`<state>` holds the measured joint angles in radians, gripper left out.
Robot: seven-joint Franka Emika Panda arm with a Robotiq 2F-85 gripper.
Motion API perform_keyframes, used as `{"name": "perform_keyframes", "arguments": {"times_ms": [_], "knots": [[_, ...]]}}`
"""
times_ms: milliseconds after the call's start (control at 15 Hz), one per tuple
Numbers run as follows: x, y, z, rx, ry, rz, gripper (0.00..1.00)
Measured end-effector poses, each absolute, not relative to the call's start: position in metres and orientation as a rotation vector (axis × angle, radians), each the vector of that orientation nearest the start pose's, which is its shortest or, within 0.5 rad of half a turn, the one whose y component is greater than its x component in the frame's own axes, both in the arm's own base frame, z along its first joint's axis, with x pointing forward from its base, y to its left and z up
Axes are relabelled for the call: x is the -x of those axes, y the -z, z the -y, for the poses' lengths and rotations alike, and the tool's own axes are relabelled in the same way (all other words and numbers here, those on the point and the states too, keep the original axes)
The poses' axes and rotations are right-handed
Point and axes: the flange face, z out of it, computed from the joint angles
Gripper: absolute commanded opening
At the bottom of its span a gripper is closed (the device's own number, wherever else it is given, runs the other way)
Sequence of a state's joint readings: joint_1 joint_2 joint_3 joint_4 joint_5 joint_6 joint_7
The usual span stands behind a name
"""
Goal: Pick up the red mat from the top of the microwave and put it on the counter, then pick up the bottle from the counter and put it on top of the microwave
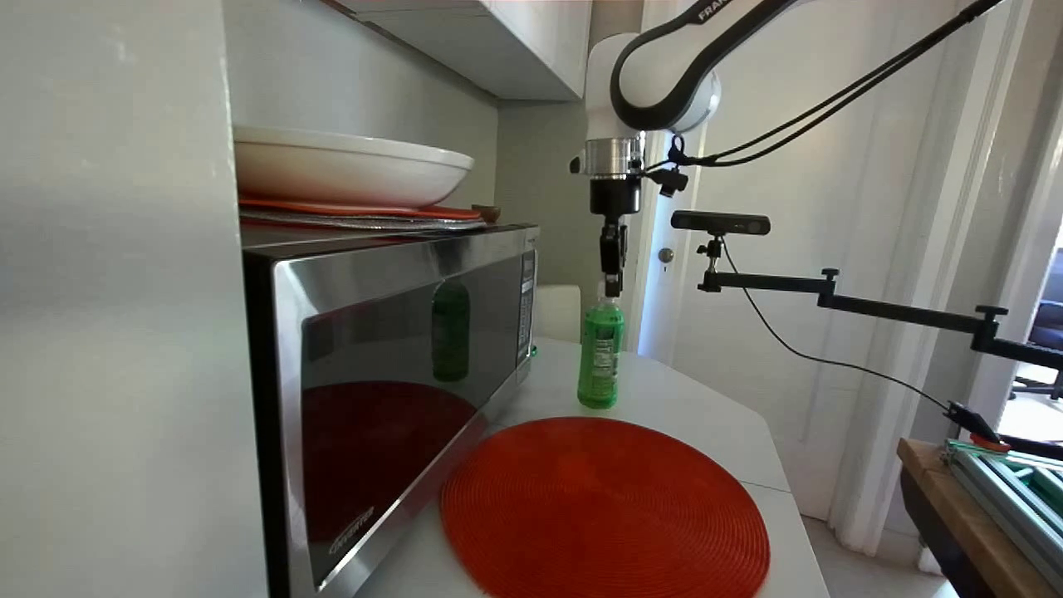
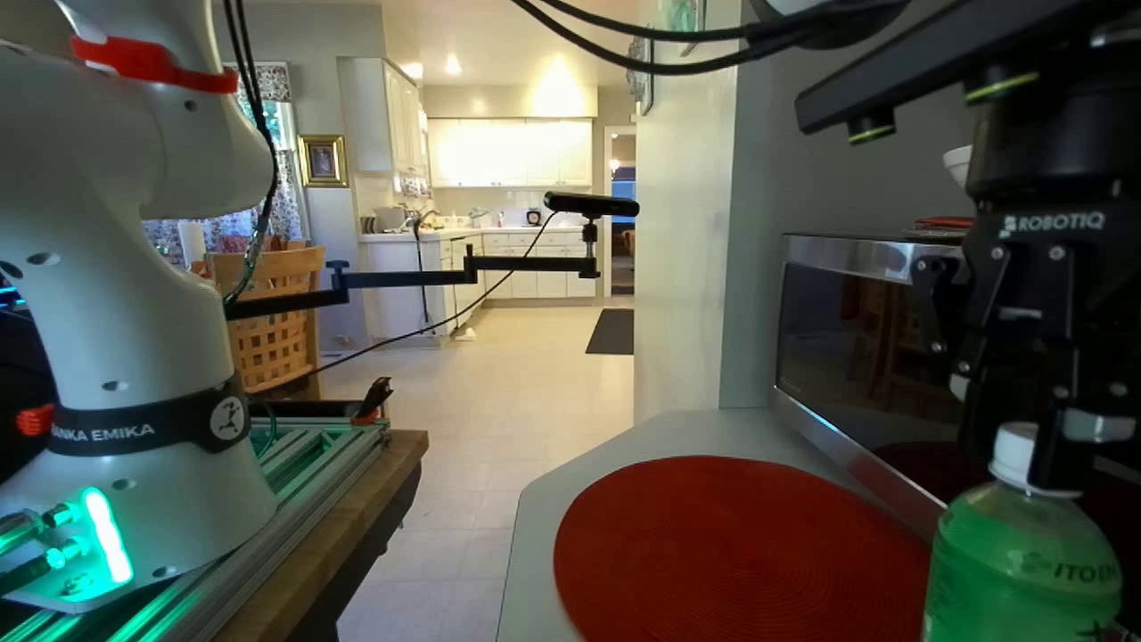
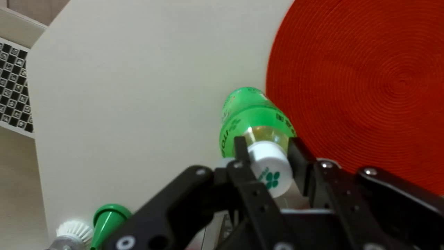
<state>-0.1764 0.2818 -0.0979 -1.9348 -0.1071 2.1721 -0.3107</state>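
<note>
The round red mat [image 1: 606, 507] lies flat on the white counter [image 1: 689, 407] beside the microwave [image 1: 390, 257]; it also shows in the wrist view [image 3: 360, 83]. The green bottle [image 1: 600, 357] stands upright at the mat's far edge, in front of the microwave's far end. My gripper [image 1: 613, 284] points straight down over it. In the wrist view the gripper [image 3: 267, 149] has a finger on each side of the bottle's white cap [image 3: 272, 170], pressed close against it. I cannot tell whether the bottle's base touches the counter. The bottle also shows in an exterior view [image 2: 1021, 553].
On the microwave, a large white bowl [image 1: 349, 162] sits on a stack of red and silver mats [image 1: 365, 214]. A wall cabinet [image 1: 465, 41] hangs above. A camera arm [image 1: 897, 311] reaches in beside the counter. A green cone-shaped thing [image 3: 110, 220] and a brush [image 3: 74, 231] stand near the counter's edge.
</note>
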Motion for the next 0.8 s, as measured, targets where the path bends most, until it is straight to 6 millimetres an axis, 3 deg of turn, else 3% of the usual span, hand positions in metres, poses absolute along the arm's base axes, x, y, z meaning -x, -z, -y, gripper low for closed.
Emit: {"name": "perform_keyframes", "arguments": {"times_ms": [200,533,800], "knots": [[-0.57,-0.384,0.143,3.224,-0.13,0.223,0.09],[-0.532,-0.452,0.106,3.214,-0.205,0.385,0.09],[-0.509,-0.515,0.085,3.231,-0.088,0.545,0.09]]}}
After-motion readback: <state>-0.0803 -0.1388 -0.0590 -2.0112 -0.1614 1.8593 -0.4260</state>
